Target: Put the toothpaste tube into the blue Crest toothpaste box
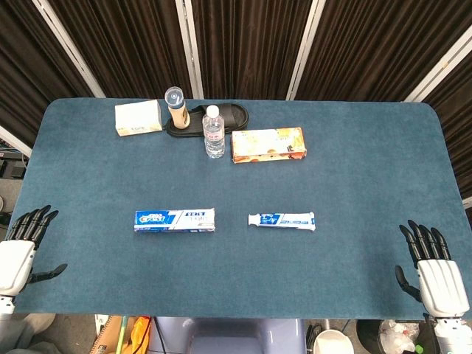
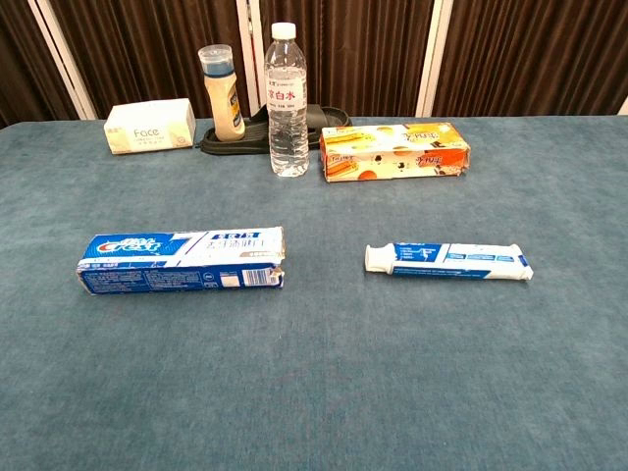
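The blue Crest toothpaste box (image 1: 175, 220) (image 2: 182, 261) lies flat on the blue table, left of centre, its right end facing the tube. The white and blue toothpaste tube (image 1: 281, 220) (image 2: 448, 261) lies a short way to the right of it, cap end pointing left toward the box. My left hand (image 1: 21, 251) hovers over the table's near left edge, fingers spread and empty. My right hand (image 1: 433, 273) hovers over the near right edge, fingers apart, holding nothing. Both hands are far from the box and tube, and neither appears in the chest view.
Along the far side stand a white tissue box (image 1: 138, 118) (image 2: 150, 126), a tan bottle (image 1: 176, 108) (image 2: 223, 93) on a black tray (image 1: 228, 116), a clear water bottle (image 1: 214, 133) (image 2: 287, 103) and an orange snack box (image 1: 268, 144) (image 2: 395, 151).
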`<state>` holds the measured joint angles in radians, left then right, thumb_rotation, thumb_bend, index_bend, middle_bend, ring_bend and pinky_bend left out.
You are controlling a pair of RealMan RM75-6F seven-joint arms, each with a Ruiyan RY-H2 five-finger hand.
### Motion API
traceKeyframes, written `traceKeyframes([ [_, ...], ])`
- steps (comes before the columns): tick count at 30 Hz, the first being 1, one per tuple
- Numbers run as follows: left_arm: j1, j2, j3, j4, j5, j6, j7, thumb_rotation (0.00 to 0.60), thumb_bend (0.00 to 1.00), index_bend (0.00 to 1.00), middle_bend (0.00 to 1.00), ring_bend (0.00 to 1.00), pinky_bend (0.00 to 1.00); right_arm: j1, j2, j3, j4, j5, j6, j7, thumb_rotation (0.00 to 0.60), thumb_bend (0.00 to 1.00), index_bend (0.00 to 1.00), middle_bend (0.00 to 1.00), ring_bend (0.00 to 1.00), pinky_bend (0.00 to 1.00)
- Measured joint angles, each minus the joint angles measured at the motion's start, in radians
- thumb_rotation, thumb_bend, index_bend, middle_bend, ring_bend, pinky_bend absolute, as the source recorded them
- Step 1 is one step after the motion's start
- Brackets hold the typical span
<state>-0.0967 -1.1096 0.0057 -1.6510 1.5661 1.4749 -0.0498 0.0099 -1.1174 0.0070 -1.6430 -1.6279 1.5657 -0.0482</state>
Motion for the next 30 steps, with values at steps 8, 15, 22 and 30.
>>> traceKeyframes([
  [8, -0.001, -0.001, 0.001, -0.003, -0.002, -0.005, 0.006, 0.6, 0.15, 0.0, 0.0, 0.0, 0.0, -0.001, 0.002, -0.002, -0.001, -0.002, 0.0, 0.003, 0.6, 0.43, 0.0, 0.0, 0.0, 0.0],
  [15, -0.006, -0.003, 0.001, -0.008, -0.019, -0.027, 0.007, 0.6, 0.15, 0.0, 0.0, 0.0, 0.0, -0.002, 0.002, -0.001, -0.004, 0.001, 0.0, 0.0, 0.6, 0.43, 0.0, 0.0, 0.0, 0.0],
  [22, -0.042, -0.001, -0.028, -0.041, -0.069, -0.087, 0.013, 0.6, 0.13, 0.0, 0.0, 0.0, 0.04, -0.003, 0.002, -0.003, -0.009, -0.005, 0.005, 0.012, 0.6, 0.43, 0.0, 0.0, 0.0, 0.0],
  [30, -0.154, -0.014, -0.096, -0.105, -0.179, -0.241, 0.128, 0.6, 0.09, 0.01, 0.07, 0.11, 0.17, -0.003, 0.006, -0.001, -0.013, -0.002, 0.005, 0.019, 0.6, 0.43, 0.0, 0.0, 0.0, 0.0],
])
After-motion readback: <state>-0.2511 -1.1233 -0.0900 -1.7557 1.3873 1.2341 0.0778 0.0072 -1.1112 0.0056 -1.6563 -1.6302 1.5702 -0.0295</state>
